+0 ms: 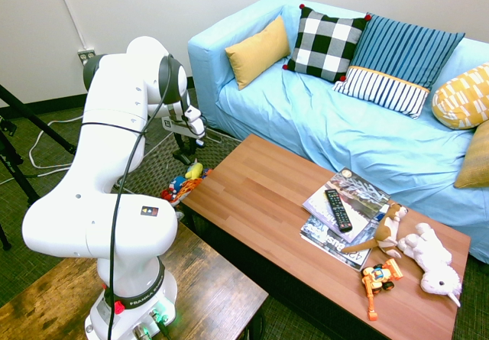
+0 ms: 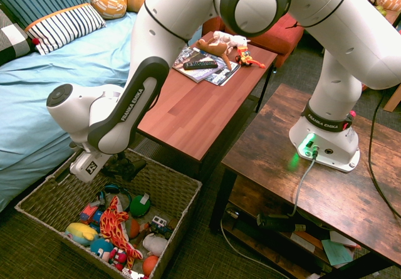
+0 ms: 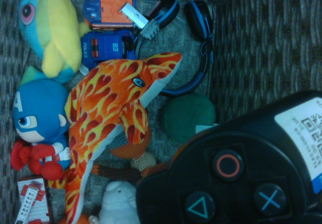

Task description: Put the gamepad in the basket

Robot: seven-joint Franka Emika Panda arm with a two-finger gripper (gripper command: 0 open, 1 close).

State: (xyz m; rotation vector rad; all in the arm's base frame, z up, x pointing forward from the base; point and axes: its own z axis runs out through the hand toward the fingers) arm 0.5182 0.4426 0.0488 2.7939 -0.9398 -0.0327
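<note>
Gamepad [image 2: 125,166], clamped in the closed gripper [image 2: 116,168] at left of frame, hangs over the basket [image 2: 178,194]; early release risks it striking the wicker edge and tumbling outside

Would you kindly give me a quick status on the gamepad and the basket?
Fingers shut on black plastic gamepad. Gamepad held above open grey-brown woven wicker basket, not yet released. Basket full of toys: orange flame-patterned plush shark, blue headphones below.
</note>
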